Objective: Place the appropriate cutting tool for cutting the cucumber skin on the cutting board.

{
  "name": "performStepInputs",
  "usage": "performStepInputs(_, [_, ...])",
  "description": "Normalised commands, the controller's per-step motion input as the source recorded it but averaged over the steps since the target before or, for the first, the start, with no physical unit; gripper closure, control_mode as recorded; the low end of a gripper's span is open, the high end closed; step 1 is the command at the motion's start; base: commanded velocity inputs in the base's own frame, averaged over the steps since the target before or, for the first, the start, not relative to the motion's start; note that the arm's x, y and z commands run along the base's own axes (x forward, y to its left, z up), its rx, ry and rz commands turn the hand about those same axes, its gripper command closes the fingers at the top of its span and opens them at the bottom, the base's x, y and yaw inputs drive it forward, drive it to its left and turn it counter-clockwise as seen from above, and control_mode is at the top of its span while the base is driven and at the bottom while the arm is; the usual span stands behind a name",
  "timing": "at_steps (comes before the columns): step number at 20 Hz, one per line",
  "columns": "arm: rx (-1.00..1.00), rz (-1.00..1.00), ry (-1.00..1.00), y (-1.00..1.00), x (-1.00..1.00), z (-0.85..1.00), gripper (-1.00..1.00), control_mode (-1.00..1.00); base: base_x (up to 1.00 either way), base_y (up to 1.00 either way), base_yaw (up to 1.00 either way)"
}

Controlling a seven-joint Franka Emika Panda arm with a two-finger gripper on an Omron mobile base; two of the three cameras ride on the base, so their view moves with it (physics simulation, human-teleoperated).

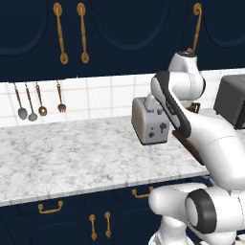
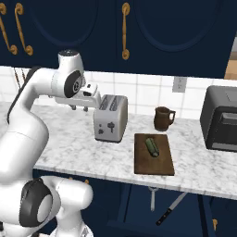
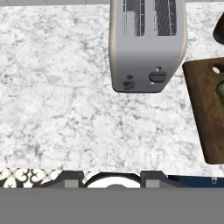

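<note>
The dark brown cutting board (image 2: 159, 164) lies on the marble counter right of the toaster, with the stubby green cucumber (image 2: 152, 146) on its far half. A slender pale grey cutting tool (image 2: 152, 199) shows below the counter's front edge, under the board and beside a black-handled knife (image 2: 169, 210). My gripper (image 2: 78, 108) hangs above the counter left of the toaster, open, with nothing between its fingers. In the hand view the gripper (image 3: 111, 178) looks down on bare marble, and the board (image 3: 205, 113) lies at the right edge with a sliver of cucumber (image 3: 221, 92).
A grey two-slot toaster (image 2: 111, 118) stands between my gripper and the board. A brown mug (image 2: 163, 118) sits behind the board, and a dark toaster oven (image 2: 222, 118) stands at the far right. Brown-handled spoons and a fork (image 1: 38, 100) hang on the wall at left.
</note>
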Motion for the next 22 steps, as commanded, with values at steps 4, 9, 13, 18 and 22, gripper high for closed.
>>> performStepInputs(4, [0.00, 0.00, -0.03, 0.00, -0.37, -0.02, -1.00, -1.00, 0.00, 0.00, 0.00])
performStepInputs(9, [0.11, -0.09, -0.10, -0.68, -0.90, -0.34, -1.00, -1.00, 0.00, 0.00, 0.00])
performStepInputs(13, [0.15, -0.03, 0.14, -1.00, -0.61, -0.54, -1.00, -1.00, 0.00, 0.00, 0.00])
performStepInputs(18, [-0.02, 0.00, 0.01, -1.00, -0.27, -0.59, -1.00, -1.00, 0.00, 0.00, 0.00])
performStepInputs(22, [0.00, 0.08, 0.06, -1.00, -0.61, -0.44, -1.00, -1.00, 0.00, 0.00, 0.00])
